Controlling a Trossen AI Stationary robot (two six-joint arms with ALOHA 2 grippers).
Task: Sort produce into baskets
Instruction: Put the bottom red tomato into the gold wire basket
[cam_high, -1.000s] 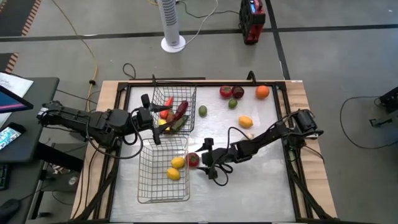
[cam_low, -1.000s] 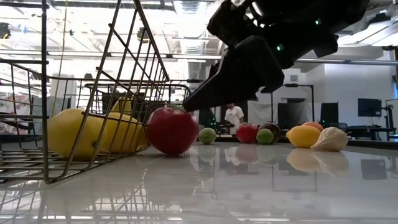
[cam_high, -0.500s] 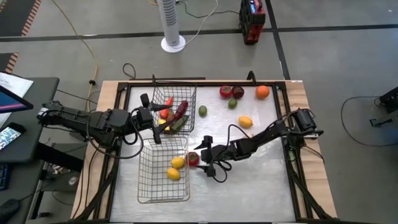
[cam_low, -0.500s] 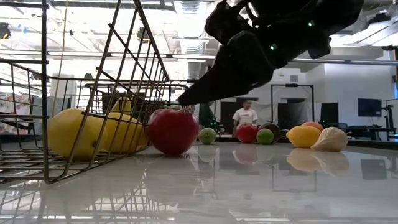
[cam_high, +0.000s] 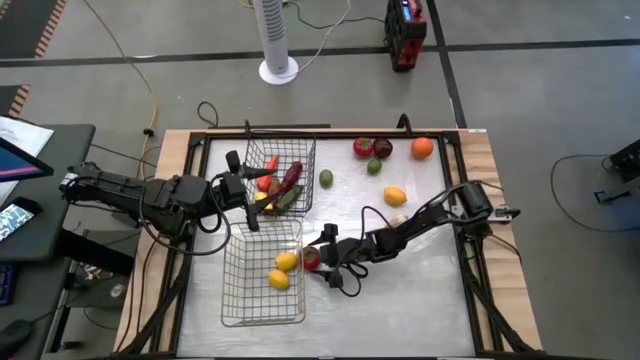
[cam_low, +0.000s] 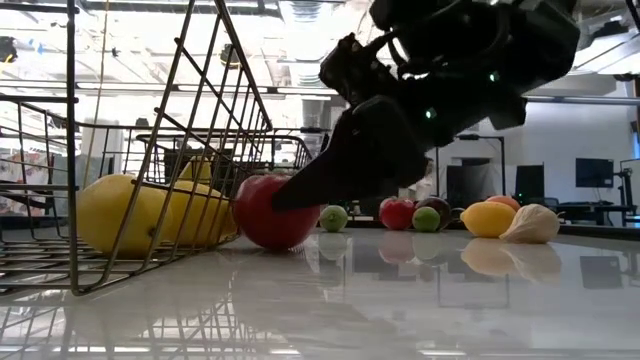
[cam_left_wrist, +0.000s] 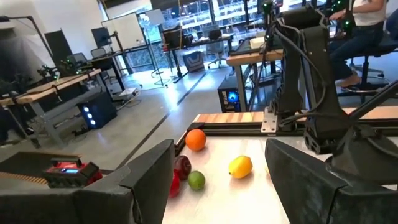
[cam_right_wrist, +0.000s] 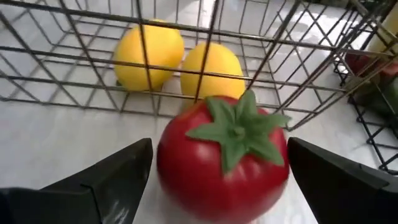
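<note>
A red tomato (cam_high: 311, 256) with a green stem (cam_right_wrist: 239, 127) rests on the table against the right side of the near wire basket (cam_high: 240, 300). That basket holds two yellow lemons (cam_high: 283, 270). My right gripper (cam_right_wrist: 221, 186) is open and low at the table. Its fingers stand on either side of the tomato, which also shows in the low view (cam_low: 262, 215). The far basket (cam_high: 295, 143) holds a dark red pepper, a cucumber and other vegetables. My left gripper (cam_high: 242, 192) is open and empty, at the far basket's left side. My right gripper comes slanting down from the table's right with one finger (cam_right_wrist: 118, 177) on each side of the tomato. I cannot tell whether the fingers touch it. The tomato sits on the table with its stem toward the wrist camera.
Loose produce lies at the far right of the table: a lime (cam_high: 325, 178), two red fruits (cam_high: 363, 148), another lime (cam_high: 374, 166), an orange (cam_high: 422, 148), a lemon (cam_high: 395, 195) and a pale bulb (cam_low: 530, 224). The table's near right part is bare.
My right gripper has gone toward the table's left edge and down, toward the tomato, and its open fingers now stand on either side of it. The tomato has stayed by the near basket.
</note>
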